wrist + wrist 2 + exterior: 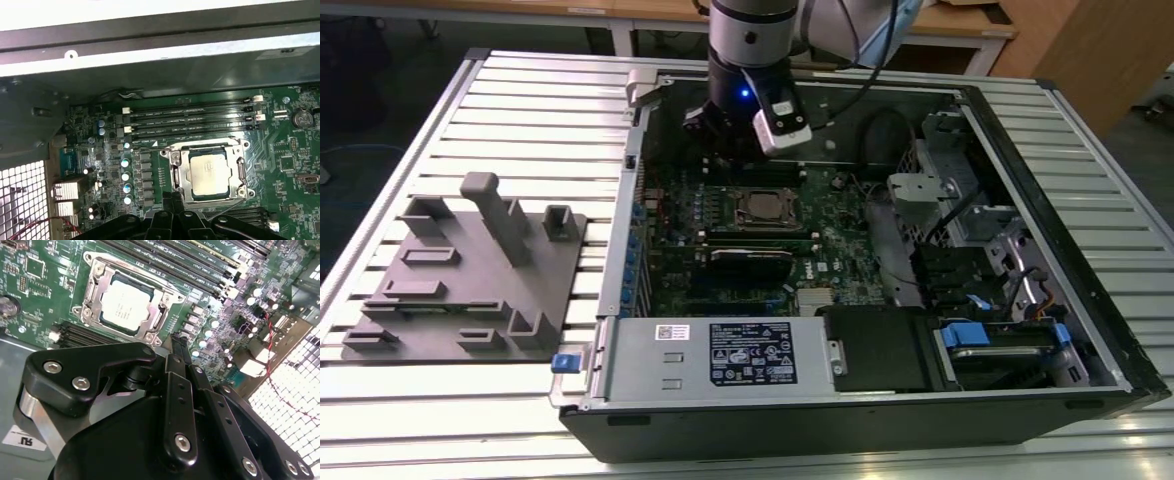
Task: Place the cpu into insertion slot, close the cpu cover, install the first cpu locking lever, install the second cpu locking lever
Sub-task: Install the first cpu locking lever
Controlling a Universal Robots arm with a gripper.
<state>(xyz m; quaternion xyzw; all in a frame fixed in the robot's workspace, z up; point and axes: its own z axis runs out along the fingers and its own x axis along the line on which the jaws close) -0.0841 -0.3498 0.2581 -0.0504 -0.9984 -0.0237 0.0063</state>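
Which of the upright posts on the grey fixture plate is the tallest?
The middle post on the grey fixture plate: it rises well above the stubby ones either side.

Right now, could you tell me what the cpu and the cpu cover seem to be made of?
The cpu: dull silver-grey top, likely matte metal. The cpu cover: bright, reflective frame around it, apparently plated sheet metal.

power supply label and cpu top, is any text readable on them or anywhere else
Black-and-white label on the power supply: print too small to read.
cpu top: faint marks, unreadable.
White sticker on the grey metal panel: partly hidden, unreadable.
Nothing can be quoted.
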